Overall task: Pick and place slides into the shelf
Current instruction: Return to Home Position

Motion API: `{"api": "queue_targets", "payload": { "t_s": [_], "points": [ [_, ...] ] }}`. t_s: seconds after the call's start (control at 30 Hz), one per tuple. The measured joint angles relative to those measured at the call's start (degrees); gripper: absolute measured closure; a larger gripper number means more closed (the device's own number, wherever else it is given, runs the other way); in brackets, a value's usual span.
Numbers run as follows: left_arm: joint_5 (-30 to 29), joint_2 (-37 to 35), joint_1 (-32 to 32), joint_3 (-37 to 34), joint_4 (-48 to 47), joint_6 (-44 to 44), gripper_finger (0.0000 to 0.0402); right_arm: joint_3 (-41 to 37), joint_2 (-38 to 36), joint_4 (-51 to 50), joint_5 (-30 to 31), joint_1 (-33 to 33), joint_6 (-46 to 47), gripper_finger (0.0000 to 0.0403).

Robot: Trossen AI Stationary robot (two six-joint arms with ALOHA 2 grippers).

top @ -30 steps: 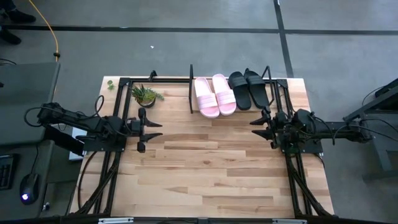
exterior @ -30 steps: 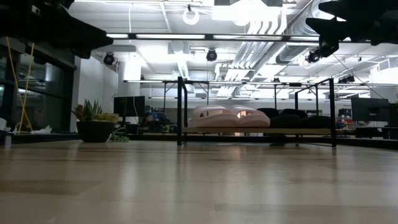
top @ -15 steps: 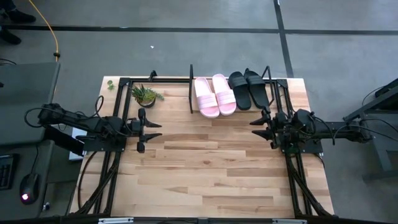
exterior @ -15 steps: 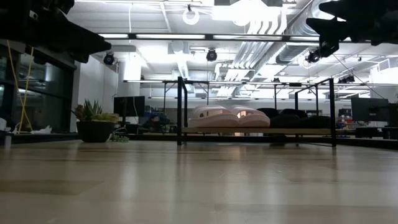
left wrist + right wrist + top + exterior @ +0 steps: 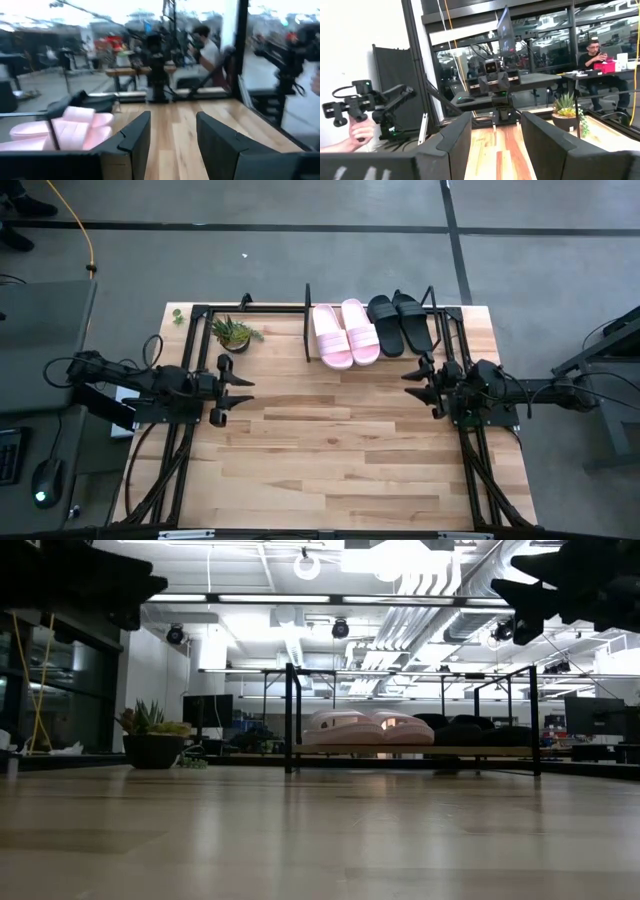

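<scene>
All four slides (image 5: 350, 330) sit side by side on the shelf (image 5: 307, 332) at the desk's (image 5: 330, 450) far edge, seemingly squarely. With placing likely done, the left end effector (image 5: 236, 390) and right end effector (image 5: 410, 386) hang clear, fingers apart, empty.

The left arm's dark two-finger gripper (image 5: 249, 391) is sliding back now, a touch closer to the left edge of the light wooden tabletop (image 5: 340, 470). From table level its dark bulk has drawn up and away to the left. The right arm's dark gripper (image 5: 408, 386) has barely shifted, just a slight dip.
</scene>
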Motion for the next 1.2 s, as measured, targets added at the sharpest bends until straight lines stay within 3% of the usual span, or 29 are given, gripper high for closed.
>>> {"api": "queue_targets", "payload": {
  "t_s": [0.1, 0.23, 1.2],
  "points": [
    [-5.31, -2.35, 0.0, -3.6, 4.86, -0.95, 0.0259, 0.0, 0.0, 0.08, -0.34, 0.02, -0.11, 0.0238],
    [-9.8, -5.15, 0.02, -4.99, 3.19, -2.4, 0.0259, 0.0, 0.0, 0.04, -0.33, 0.02, -0.09, 0.0238],
    [-8.1, -7.26, -0.02, -4.9, -9.65, -0.92, 0.0259, 0.0, 0.01, -11.68, -1.93, 0.02, -3.98, 0.0238]
  ]
}}
